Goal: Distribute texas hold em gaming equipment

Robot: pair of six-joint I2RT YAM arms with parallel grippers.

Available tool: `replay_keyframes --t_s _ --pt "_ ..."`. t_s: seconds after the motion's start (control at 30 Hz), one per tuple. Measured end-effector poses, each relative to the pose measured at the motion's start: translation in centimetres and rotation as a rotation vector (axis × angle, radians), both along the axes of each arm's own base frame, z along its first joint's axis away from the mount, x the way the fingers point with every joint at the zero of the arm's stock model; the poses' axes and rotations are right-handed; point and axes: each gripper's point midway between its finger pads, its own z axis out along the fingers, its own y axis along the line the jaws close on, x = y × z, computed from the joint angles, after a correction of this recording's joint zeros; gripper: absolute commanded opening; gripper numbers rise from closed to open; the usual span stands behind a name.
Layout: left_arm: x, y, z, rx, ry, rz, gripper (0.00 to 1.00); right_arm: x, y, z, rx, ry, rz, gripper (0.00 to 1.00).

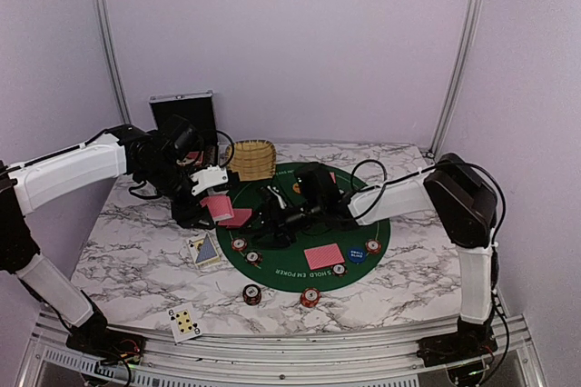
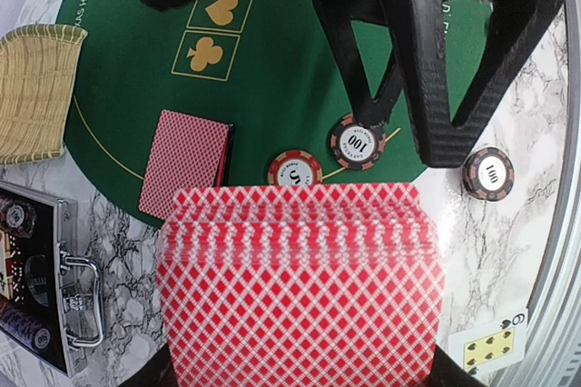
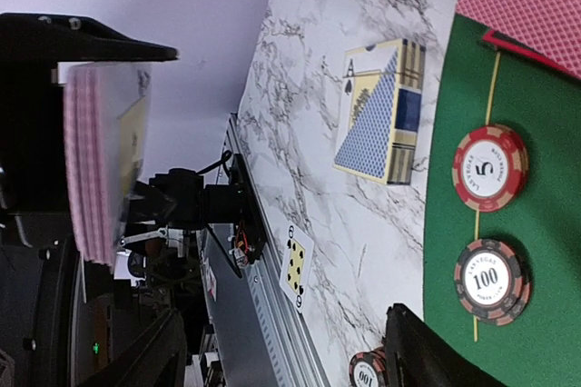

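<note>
My left gripper (image 1: 214, 203) is shut on a deck of red-backed cards (image 2: 300, 287), held above the left edge of the green poker mat (image 1: 390, 223). The deck also shows in the right wrist view (image 3: 95, 160). My right gripper (image 1: 272, 221) is open and empty, low over the mat just right of the deck; its black fingers (image 2: 427, 69) hang above a 100 chip (image 2: 359, 142). A small card pile (image 2: 186, 162) lies on the mat, another (image 1: 324, 255) lies near the front. Red-and-white chips (image 1: 239, 243) and a blue disc (image 1: 357, 254) sit along the mat's rim.
A wicker basket (image 1: 251, 158) and an open black case (image 1: 184, 114) stand at the back left. A blue card box (image 1: 205, 249) lies left of the mat. A face-up six of spades (image 1: 184, 321) lies at the front edge. Two chips (image 1: 251, 293) sit on the marble.
</note>
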Motion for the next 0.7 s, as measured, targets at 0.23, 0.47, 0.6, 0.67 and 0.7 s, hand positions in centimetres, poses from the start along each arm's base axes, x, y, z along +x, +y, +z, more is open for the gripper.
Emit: replay_keyframes --t_s 0.23,0.47,0.6,0.67,0.7 --pt "-0.1 -0.2 0.0 -0.010 0.008 -0.005 0.11 1.0 0.3 3.1 0.110 -0.011 -0.043 0.76" --pt "-0.4 -0.5 0.0 -0.014 0.014 -0.017 0.12 1.2 0.6 4.7 0.170 0.009 -0.058 0.77" --pt "-0.6 -0.7 -0.1 -0.014 0.016 -0.023 0.12 1.2 0.8 5.0 0.177 0.017 -0.058 0.77" --pt "-0.7 -0.8 -0.2 -0.015 0.020 -0.027 0.12 1.3 1.0 5.1 0.180 0.021 -0.055 0.78" --pt "-0.7 -0.9 -0.3 -0.015 0.024 -0.029 0.12 1.4 1.2 5.1 0.183 0.022 -0.055 0.78"
